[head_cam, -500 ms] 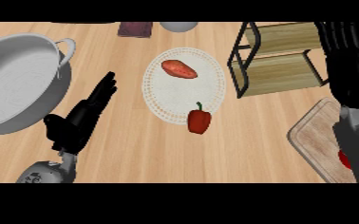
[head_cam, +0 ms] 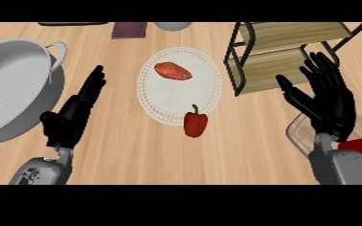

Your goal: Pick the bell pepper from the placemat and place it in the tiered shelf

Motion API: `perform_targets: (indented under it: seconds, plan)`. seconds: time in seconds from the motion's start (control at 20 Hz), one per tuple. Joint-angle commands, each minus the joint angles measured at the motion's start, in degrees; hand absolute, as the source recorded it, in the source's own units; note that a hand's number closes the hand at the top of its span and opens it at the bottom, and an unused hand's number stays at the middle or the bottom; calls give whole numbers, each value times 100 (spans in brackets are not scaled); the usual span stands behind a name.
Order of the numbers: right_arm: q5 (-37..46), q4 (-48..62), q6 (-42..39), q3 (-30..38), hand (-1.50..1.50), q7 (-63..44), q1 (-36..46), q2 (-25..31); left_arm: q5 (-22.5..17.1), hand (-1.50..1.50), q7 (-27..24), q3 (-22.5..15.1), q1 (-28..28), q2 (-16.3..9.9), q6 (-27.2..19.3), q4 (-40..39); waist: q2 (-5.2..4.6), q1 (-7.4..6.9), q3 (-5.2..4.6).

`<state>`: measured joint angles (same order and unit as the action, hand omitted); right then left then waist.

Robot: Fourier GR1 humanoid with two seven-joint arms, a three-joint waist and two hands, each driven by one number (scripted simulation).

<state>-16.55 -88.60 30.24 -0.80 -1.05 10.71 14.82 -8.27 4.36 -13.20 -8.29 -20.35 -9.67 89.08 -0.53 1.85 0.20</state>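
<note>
your right hand (head_cam: 326, 100) open beside tiered shelf (head_cam: 283, 52), left hand (head_cam: 74, 112) open, bell pepper (head_cam: 195, 123) on placemat (head_cam: 180, 93) edge

- The right hand (head_cam: 326, 100) hides part of the tiered shelf (head_cam: 283, 52) and a board.
- The grey pot (head_cam: 21, 84) is cut off at the left edge.
- A grey bowl (head_cam: 173, 26) is cut off at the top.

— What colour is the bell pepper (head_cam: 196, 123)?
— Red, with a dark green stem. The placemat (head_cam: 209, 84) under it is white with a dotted edge.
— And the other food?
— The sweet potato (head_cam: 173, 71) is orange-red.
— The hands?
— Both black, on grey arms.
— The rest?
— Silver-grey pot (head_cam: 21, 81), tan wooden counter (head_cam: 134, 153), light wooden tiered shelf (head_cam: 283, 52) with a black frame.
</note>
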Motion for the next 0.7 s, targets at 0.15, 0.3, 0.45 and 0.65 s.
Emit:
perform_targets:
  seconds: [0.15, 0.3, 0.45, 0.65]
  plan:
    - [1390, 779, 2811, -71, -150, 949, -1288, -1420, 92, 0, -105, -28, 12, 143, -118, -123, 31, -2, -21]
    - [625, 367, 3640, -490, -150, 1948, -1362, -1452, 224, 0, 49, -131, -152, 317, -253, -233, 62, -76, 6]
    - [30, -541, 3413, -1076, -150, 2566, -1841, -1467, 336, 0, -397, -145, 24, 369, -153, -442, 76, -98, -13]
    - [544, -168, 2684, -1953, -150, 2319, -2442, -1417, 497, 0, -344, -266, -100, 584, -165, -632, 60, -140, -23]
